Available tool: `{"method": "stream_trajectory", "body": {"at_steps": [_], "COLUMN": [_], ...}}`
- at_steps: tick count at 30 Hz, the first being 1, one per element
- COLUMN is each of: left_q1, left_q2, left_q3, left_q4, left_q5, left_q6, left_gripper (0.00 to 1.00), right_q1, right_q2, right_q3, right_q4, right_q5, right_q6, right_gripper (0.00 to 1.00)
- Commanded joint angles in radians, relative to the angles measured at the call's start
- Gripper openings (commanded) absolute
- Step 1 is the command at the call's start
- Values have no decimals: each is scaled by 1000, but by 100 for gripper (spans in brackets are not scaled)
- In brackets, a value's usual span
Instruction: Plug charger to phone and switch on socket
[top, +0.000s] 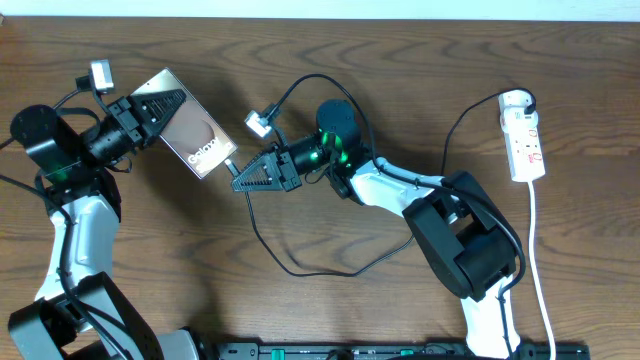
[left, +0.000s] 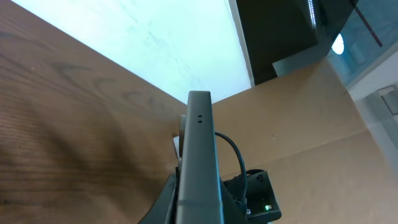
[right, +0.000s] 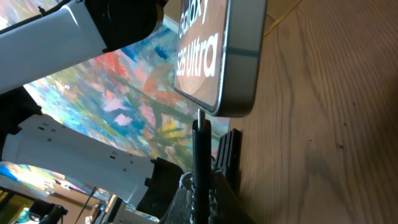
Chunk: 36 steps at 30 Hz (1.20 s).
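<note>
The phone (top: 203, 142) is a glossy bronze slab with white "Galaxy" lettering, held tilted above the table at the left. My left gripper (top: 160, 106) is shut on its far end; the left wrist view shows the phone (left: 199, 146) edge-on between that gripper's jaws. My right gripper (top: 240, 182) is shut on the black plug of the charger (right: 200, 155). The plug's metal tip meets the phone's (right: 208, 53) lettered end edge. I cannot tell whether it sits in the port. The charger's cable (top: 300, 270) loops across the table. The white socket (top: 526, 140) lies far right.
A white cord (top: 540, 262) runs from the socket toward the front edge. The right arm's bulky black base link (top: 465, 245) stands between the cable loop and the socket. A black rail (top: 400, 351) lines the table's front edge.
</note>
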Motion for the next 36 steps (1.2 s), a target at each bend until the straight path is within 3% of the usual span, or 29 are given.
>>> {"method": "stream_trajectory", "body": {"at_steps": [1,36], "left_q1": [2,-16], "left_q2": [-11,-11], "left_q3": [4,4], "left_q4": [8,9], "left_q5": [39,115], "left_q6": [16,25], "left_gripper": [7,8], "right_q1": [7,22], "right_q2": [-15,-15], "right_q3": [10,10], "right_q4": [2,-3], "right_q5": [12,23], "right_q6": [9,29], "right_gripper": [1,1]}}
